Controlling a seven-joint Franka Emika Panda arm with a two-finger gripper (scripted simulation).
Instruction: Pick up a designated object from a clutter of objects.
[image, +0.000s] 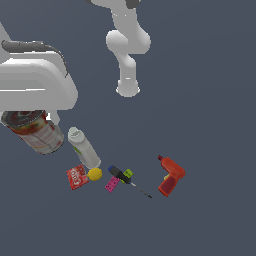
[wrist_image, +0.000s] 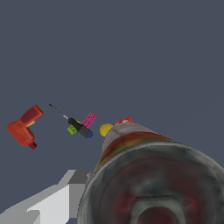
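Item: tin can, red-and-white label, tilted, clamped in the gripper at nine o'clock of the exterior view, raised off the floor. Remaining clutter: white bottle, red box, yellow ball, screwdriver, red drill at four o'clock.

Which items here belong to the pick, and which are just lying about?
Job: can, held in the gripper above the floor.

Lying about: white bottle, red box, yellow ball, screwdriver, pink brick, green brick, red drill.
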